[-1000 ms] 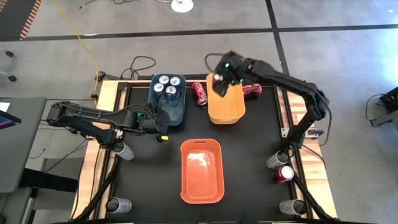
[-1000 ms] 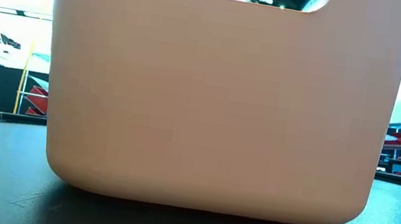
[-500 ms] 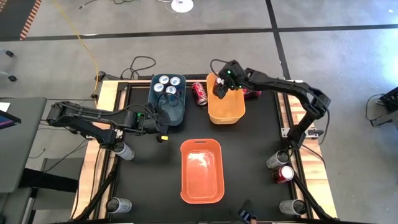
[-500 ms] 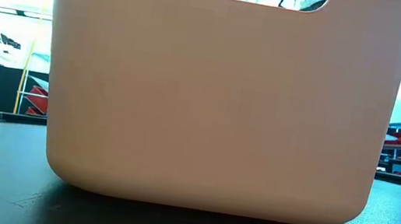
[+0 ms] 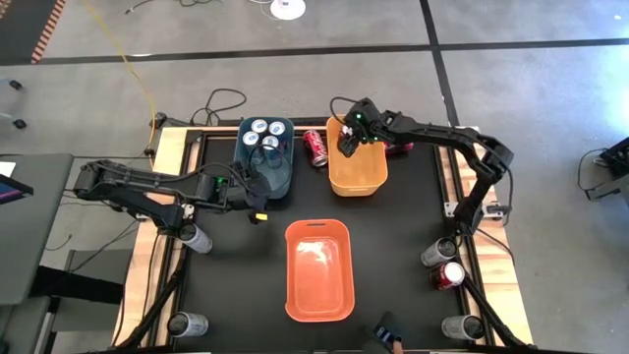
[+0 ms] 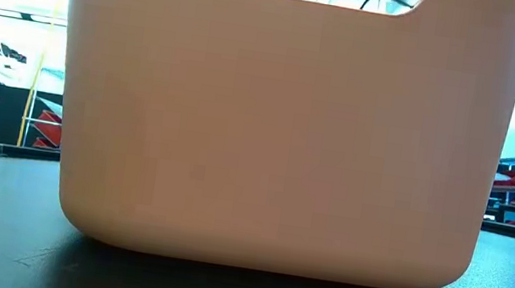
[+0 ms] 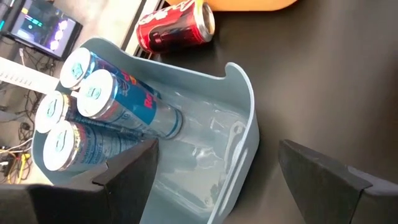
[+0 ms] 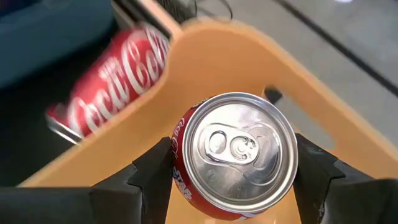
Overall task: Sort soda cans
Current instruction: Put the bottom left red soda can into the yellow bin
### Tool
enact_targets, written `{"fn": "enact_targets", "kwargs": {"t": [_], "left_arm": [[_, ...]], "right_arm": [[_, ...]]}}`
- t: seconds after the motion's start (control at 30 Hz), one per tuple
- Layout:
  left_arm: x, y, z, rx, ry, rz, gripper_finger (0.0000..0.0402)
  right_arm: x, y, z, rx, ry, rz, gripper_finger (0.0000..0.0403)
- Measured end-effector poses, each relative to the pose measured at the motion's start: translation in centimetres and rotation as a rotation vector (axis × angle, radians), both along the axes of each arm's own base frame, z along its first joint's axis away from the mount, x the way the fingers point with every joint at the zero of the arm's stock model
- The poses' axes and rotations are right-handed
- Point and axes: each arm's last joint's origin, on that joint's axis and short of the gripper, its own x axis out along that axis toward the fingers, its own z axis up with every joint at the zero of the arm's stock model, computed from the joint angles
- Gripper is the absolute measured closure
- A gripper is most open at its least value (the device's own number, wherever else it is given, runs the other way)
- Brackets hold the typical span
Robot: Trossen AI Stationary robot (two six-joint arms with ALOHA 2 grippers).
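Observation:
My right gripper (image 5: 348,141) is over the far end of the yellow bin (image 5: 359,177), shut on a red soda can (image 8: 233,149) whose silver top faces the wrist. Another red can (image 5: 315,147) lies on its side on the table between the yellow bin and the blue bin (image 5: 267,177). Several blue cans (image 7: 93,106) stand packed at the blue bin's far end. My left gripper (image 7: 217,186) hangs open at the blue bin's near end, touching nothing that I can see. A further red can (image 5: 400,146) lies half hidden behind my right arm. My right gripper pinches the red can by its side wall (image 8: 179,171), just below the silver top, one finger (image 8: 149,177) on each side. The fingers slant down from the table's right and run along the can. The can tilts inside the yellow bin's walls (image 8: 249,56); its bottom end is hidden.
An orange bin (image 5: 319,270) sits at the table's near middle and fills the low view (image 6: 280,127). Single cans stand along the table's edges: two at the left (image 5: 197,238) (image 5: 187,323), and three at the right (image 5: 437,253) (image 5: 450,275) (image 5: 462,326).
My right gripper has come down with the red can into the far end of the yellow bin, staying shut on it. The left arm has kept still.

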Motion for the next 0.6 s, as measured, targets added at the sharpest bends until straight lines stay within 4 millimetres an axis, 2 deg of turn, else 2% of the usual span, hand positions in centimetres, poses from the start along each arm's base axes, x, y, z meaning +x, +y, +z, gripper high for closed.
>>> {"fn": "enact_targets", "kwargs": {"t": [0.17,0.33,0.6], "left_arm": [[0.0,0.0,0.0,0.000,-0.003,0.000,0.0077],[0.0,0.0,0.0,0.003,0.001,-0.003,0.0077],[0.0,0.0,0.0,0.004,0.005,-0.003,0.0077]], "right_arm": [[0.7,0.0,-0.4,-0.019,-0.013,0.019,0.0137],[1.1,0.1,-0.4,-0.059,-0.011,0.062,0.0088],[1.0,0.0,1.3,-0.086,-0.093,0.030,0.0010]]}}
